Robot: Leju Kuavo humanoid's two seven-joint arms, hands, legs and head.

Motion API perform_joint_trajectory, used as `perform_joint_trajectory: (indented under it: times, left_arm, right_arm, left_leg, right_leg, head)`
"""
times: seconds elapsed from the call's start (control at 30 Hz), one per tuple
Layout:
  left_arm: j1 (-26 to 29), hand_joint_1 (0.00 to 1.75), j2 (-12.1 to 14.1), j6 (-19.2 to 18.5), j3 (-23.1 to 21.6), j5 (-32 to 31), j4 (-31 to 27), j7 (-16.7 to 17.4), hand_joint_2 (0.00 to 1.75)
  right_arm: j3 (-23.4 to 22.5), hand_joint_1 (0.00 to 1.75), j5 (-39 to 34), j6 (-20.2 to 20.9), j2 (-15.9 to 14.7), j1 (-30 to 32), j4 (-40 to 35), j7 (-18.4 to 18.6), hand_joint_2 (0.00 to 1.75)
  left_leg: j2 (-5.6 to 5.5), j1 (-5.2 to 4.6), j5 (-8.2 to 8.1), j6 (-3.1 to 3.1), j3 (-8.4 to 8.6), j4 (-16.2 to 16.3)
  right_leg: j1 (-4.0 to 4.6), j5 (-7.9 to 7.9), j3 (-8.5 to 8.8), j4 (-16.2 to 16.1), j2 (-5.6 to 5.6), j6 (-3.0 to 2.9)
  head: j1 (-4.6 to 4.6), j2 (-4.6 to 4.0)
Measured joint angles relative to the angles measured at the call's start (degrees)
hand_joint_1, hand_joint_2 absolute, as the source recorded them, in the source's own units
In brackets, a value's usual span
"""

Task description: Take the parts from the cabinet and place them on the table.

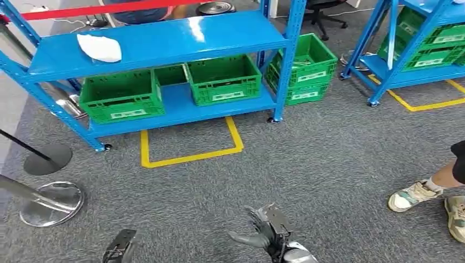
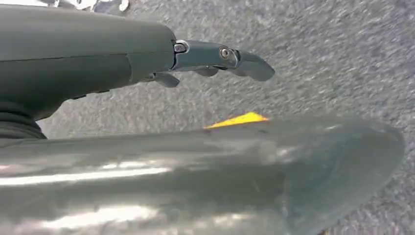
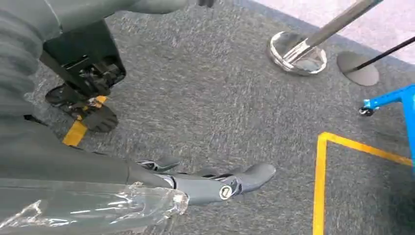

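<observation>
Grey carpet below — right hand empty, fingers spread; left hand empty, extended.

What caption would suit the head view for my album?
Robot's open right hand hangs over grey carpet, facing a blue metal shelf rack holding green plastic crates.

— Right hand: dark grey fingers and a thick grey thumb are noted; a round silver screw is set at a finger hinge. Clear plastic film is seen wrinkled over the grey wrist cover.

— Left hand: blue-grey metal fingers, two small silver screws recorded. A smooth, glossy grey thumb is seen.
</observation>
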Motion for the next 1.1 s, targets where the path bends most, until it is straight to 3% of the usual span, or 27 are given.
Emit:
perform_joint_trajectory:
  times: [0.03, 0.1, 0.13, 0.17, 0.23, 0.27, 0.3, 0.33, 0.37, 0.43, 0.47, 0.5, 0.53, 0.6, 0.63, 0.67, 0.7, 0.73, 0.8, 0.83, 0.93, 0.97, 1.0, 1.03, 1.1]
  left_arm:
    - [-0.23, 0.0, -0.07, -0.15, 0.0, 0.0, 0.0, -0.04, 0.0]
    - [-0.32, 0.0, -0.13, -0.24, 0.0, -0.02, 0.0, -0.06, 0.0]
    - [-0.2, 0.0, -0.13, -0.26, 0.0, -0.04, 0.0, -0.07, 0.0]
    - [-0.1, 0.0, -0.13, -0.26, 0.0, -0.07, 0.0, -0.07, 0.0]
    - [-0.13, 0.0, -0.11, -0.26, 0.0, -0.15, 0.0, -0.07, 0.0]
    - [-0.2, 0.0, -0.09, -0.26, 0.0, -0.17, 0.0, -0.06, 0.0]
    - [-0.32, 0.0, -0.11, -0.26, 0.0, -0.2, 0.0, -0.04, 0.0]
    - [-0.73, 0.0, -0.09, -0.26, 0.0, -0.2, 0.0, -0.04, 0.0]
    - [-0.8, 0.0, -0.2, -0.33, 0.0, -0.22, 0.0, -0.04, 0.0]
    - [-0.29, 0.0, -0.22, -0.37, 0.0, -0.24, 0.0, -0.04, 0.0]
    - [-0.14, 0.0, -0.26, -0.37, 0.0, -0.24, 0.0, -0.04, 0.0]
    - [-0.12, 0.0, -0.2, -0.37, 0.02, -0.24, 0.0, -0.04, 0.0]
    - [-0.31, 0.0, -0.22, -0.37, 0.02, -0.24, 0.0, -0.04, 0.0]
    - [-0.49, 0.0, -0.37, -0.37, 0.0, -0.24, 0.0, -0.07, 0.0]
    - [-0.43, 0.0, -0.37, -0.44, 0.0, -0.26, 0.0, -0.07, 0.0]
    - [-0.4, 0.0, -0.46, -0.44, 0.0, -0.26, 0.0, -0.07, 0.0]
    - [-0.4, 0.0, -0.46, -0.44, 0.0, -0.26, 0.0, -0.07, 0.0]
    - [-0.44, 0.0, -0.48, -0.44, 0.0, -0.26, 0.0, -0.07, 0.0]
    - [-0.48, 0.0, -0.48, -0.44, 0.0, -0.26, 0.0, -0.07, 0.0]
    - [-0.53, 0.0, -0.44, -0.44, 0.0, -0.26, 0.0, -0.07, 0.0]
    - [-0.4, 0.0, -0.44, -0.44, 0.0, -0.26, 0.0, -0.07, 0.0]
    - [-0.45, 0.0, -0.37, -0.44, 0.0, -0.28, 0.0, -0.07, 0.0]
    - [-0.5, 0.0, -0.41, -0.44, 0.0, -0.37, 0.0, -0.13, 0.0]
    - [-0.52, 0.0, -0.52, -0.59, 0.0, -0.44, 0.0, -0.22, 0.0]
    - [-0.5, 0.0, -0.59, -0.61, -0.02, -0.44, 0.0, -0.24, 0.0]
  right_arm:
    - [0.0, 0.0, 0.0, 0.11, 0.0, 0.04, 0.0, 0.09, 1.75]
    - [0.0, 0.0, -0.09, 0.11, -0.02, 0.27, 0.02, 0.17, 1.75]
    - [0.0, 0.0, -0.11, 0.11, -0.02, 0.34, 0.0, 0.17, 1.75]
    - [0.0, 0.0, -0.13, 0.13, -0.02, 0.34, 0.0, 0.17, 1.75]
    - [0.0, 0.0, -0.15, 0.11, 0.0, 0.25, 0.0, 0.17, 1.75]
    - [0.0, 0.0, -0.2, 0.11, 0.0, 0.16, 0.0, 0.15, 1.75]
    - [0.0, 0.0, -0.22, 0.11, 0.0, 0.11, 0.0, 0.17, 0.0]
    - [0.0, 0.0, -0.28, 0.11, -0.02, -0.04, 0.0, 0.17, 0.0]
    - [-0.02, 0.0, -0.31, 0.09, -0.02, -0.06, 0.0, 0.2, 0.0]
    - [-0.02, 0.0, -0.31, 0.04, 0.07, -0.12, 0.0, 0.17, 0.0]
    - [-0.02, 0.0, -0.31, -0.15, 0.13, -0.12, -0.07, 0.11, 0.0]
    - [-0.02, 0.0, -0.33, -0.24, 0.13, -0.2, -0.09, -0.04, 0.0]
    - [-0.02, 0.0, -0.35, -0.26, 0.13, -0.28, -0.09, -0.15, 0.0]
    - [-0.02, 0.0, -0.35, -0.26, 0.11, -0.13, -0.07, -0.26, 0.0]
    - [-0.02, 0.0, -0.35, -0.26, 0.11, 0.05, -0.07, -0.3, 0.0]
    - [-0.02, 0.0, -0.35, -0.26, 0.11, 0.14, -0.07, -0.35, 0.0]
    - [-0.02, 0.0, -0.35, -0.26, 0.11, 0.16, -0.07, -0.37, 0.0]
    - [-0.02, 0.0, -0.35, -0.26, 0.11, 0.12, -0.07, -0.42, 0.0]
    - [-0.02, 0.0, -0.35, -0.26, 0.11, -0.03, -0.07, -0.46, 0.0]
    - [-0.02, 0.0, -0.35, -0.26, 0.15, -0.19, -0.07, -0.48, 0.0]
    - [-0.02, 0.0, -0.33, -0.24, 0.13, -0.17, -0.07, -0.48, 0.0]
    - [-0.02, 0.0, -0.33, -0.22, 0.15, -0.22, -0.09, -0.39, 0.0]
    - [-0.02, 0.0, -0.33, -0.13, 0.15, -0.27, -0.07, -0.33, 0.0]
    - [-0.02, 0.0, -0.35, -0.02, 0.15, -0.34, -0.07, -0.2, 0.0]
    - [-0.02, 0.0, -0.35, 0.31, 0.15, -0.31, -0.07, 0.04, 0.0]
  left_leg:
    - [0.91, 0.02, -2.65, -0.18, -2.31, 4.92]
    - [1.28, 0.01, -5.97, -0.3, -6.3, 13.23]
    - [1.32, 0.01, -6.0, -0.29, -7.14, 14.9]
    - [1.35, 0.0, -4.79, -0.24, -6.59, 13.96]
    - [1.94, -0.01, -0.34, 0.03, -2.64, 6.46]
    - [3.37, -0.1, 1.48, 0.22, -0.2, 2.13]
    - [5.51, -0.29, 1.8, 0.34, 1.29, -0.3]
    - [5.15, -0.52, 1.15, 0.82, 1.69, -2.12]
    - [5.02, -0.47, 1.35, 1.08, 1.38, -1.92]
    - [4.18, -0.64, 1.3, 1.62, 1.34, -1.88]
    - [3.94, -0.28, 1.52, 2.1, 1.56, -2.13]
    - [3.81, -0.17, 1.47, 2.33, 1.63, -2.14]
    - [3.6, -0.13, 1.51, 2.72, 1.6, -2.13]
    - [3.01, -0.17, 1.48, 2.94, 1.56, -2.12]
    - [2.74, -0.22, 1.46, 2.96, 1.58, -2.11]
    - [2.48, -0.24, 1.46, 2.95, 1.6, -2.09]
    - [2.23, -0.21, 1.45, 2.93, 1.64, -2.06]
    - [2.0, -0.13, 1.41, 2.84, 1.77, -2.04]
    - [1.6, -0.13, 1.2, 2.29, 1.99, -1.98]
    - [1.51, -0.51, 1.0, 1.85, 1.71, -1.52]
    - [1.42, -0.27, 1.69, 0.96, 1.62, -2.15]
    - [1.46, -0.23, 1.5, 0.68, 1.57, -2.06]
    - [1.63, -0.22, 0.6, 0.4, 1.21, -1.21]
    - [1.63, -0.25, -1.29, 0.21, 0.01, 1.48]
    - [1.64, -0.24, -5.79, -0.05, -4.45, 11.06]
  right_leg:
    - [0.16, -0.03, -0.06, 0.0, -0.73, -0.14]
    - [0.36, -0.12, -0.12, 0.01, -2.09, -0.28]
    - [0.4, -0.14, -0.12, 0.01, -2.68, -0.3]
    - [0.4, -0.15, -0.1, 0.01, -3.16, -0.3]
    - [0.4, -0.2, -0.02, 0.01, -4.22, -0.22]
    - [0.44, -0.29, 0.08, 0.02, -4.69, -0.04]
    - [0.68, -0.33, 0.1, 0.03, -5.0, 0.19]
    - [1.22, -0.65, -0.2, 0.44, -5.4, 0.74]
    - [1.3, -0.53, -0.14, 0.19, -5.8, 0.91]
    - [1.14, -0.5, 0.27, -0.07, -6.57, 1.33]
    - [1.02, -0.84, 0.06, 0.06, -6.36, 1.78]
    - [0.88, -2.01, -0.54, 1.55, -4.29, 2.18]
    - [0.79, -3.94, -2.04, 4.99, -2.91, 2.33]
    - [0.77, -7.9, -6.59, 14.52, -1.88, 2.45]
    - [0.78, -8.92, -8.67, 18.29, -1.75, 2.47]
    - [0.77, -8.24, -9.16, 18.59, -1.75, 2.43]
    - [0.76, -6.36, -8.36, 16.4, -1.75, 2.33]
    - [0.72, -3.44, -6.13, 11.53, -1.75, 2.18]
    - [0.43, 0.27, -1.27, 1.73, -1.52, 2.26]
    - [0.46, -0.43, -0.32, 0.52, -1.14, 2.07]
    - [0.79, 0.03, -0.98, 0.87, -1.02, 0.95]
    - [0.48, 0.28, -0.92, 0.58, -1.06, 0.53]
    - [0.37, 0.38, -0.88, 0.48, -1.08, 0.24]
    - [0.34, 0.38, -0.91, 0.46, -1.14, -0.1]
    - [0.45, 0.39, -1.07, 0.46, -1.27, -0.3]
  head:
    - [0.02, 0.0]
    - [0.02, 0.0]
    - [0.0, 0.0]
    - [0.02, 0.0]
    - [0.05, 0.0]
    - [-0.02, 0.0]
    - [-0.04, 0.0]
    - [-0.15, 0.0]
    - [0.27, 0.0]
    - [0.26, 0.0]
    - [0.18, 0.0]
    - [0.46, 0.0]
    - [0.59, 0.0]
    - [0.61, 0.0]
    - [0.59, 0.0]
    - [0.57, 0.0]
    - [0.59, 0.0]
    - [0.57, 0.0]
    - [0.64, 0.0]
    - [0.75, 0.0]
    - [0.48, 0.0]
    - [0.46, 0.0]
    - [0.36, 0.0]
    - [0.13, 0.0]
    - [0.2, 0.0]
